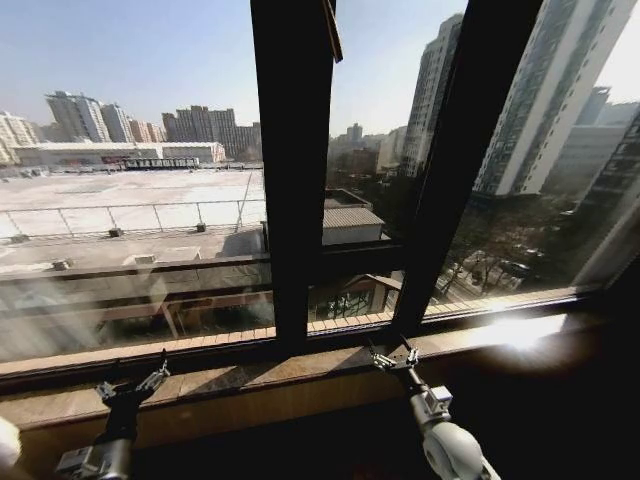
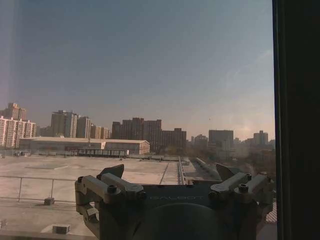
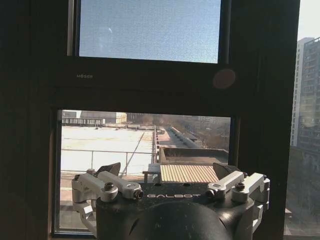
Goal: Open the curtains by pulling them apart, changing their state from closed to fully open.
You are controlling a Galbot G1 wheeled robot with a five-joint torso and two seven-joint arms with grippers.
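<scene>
Both empty: left gripper (image 1: 133, 384) and right gripper (image 1: 392, 356) spread wide below the window frame (image 1: 292, 170).

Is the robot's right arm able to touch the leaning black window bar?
Probably yes. The right gripper hangs open just above the sill, close to the foot of the leaning black window bar, and nothing stands between them.

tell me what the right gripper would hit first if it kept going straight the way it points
Probably the window: the right gripper is open over the sill, aimed at the lower pane between dark frame bars. Nothing shows in between, though the depth is hard to judge.
</scene>
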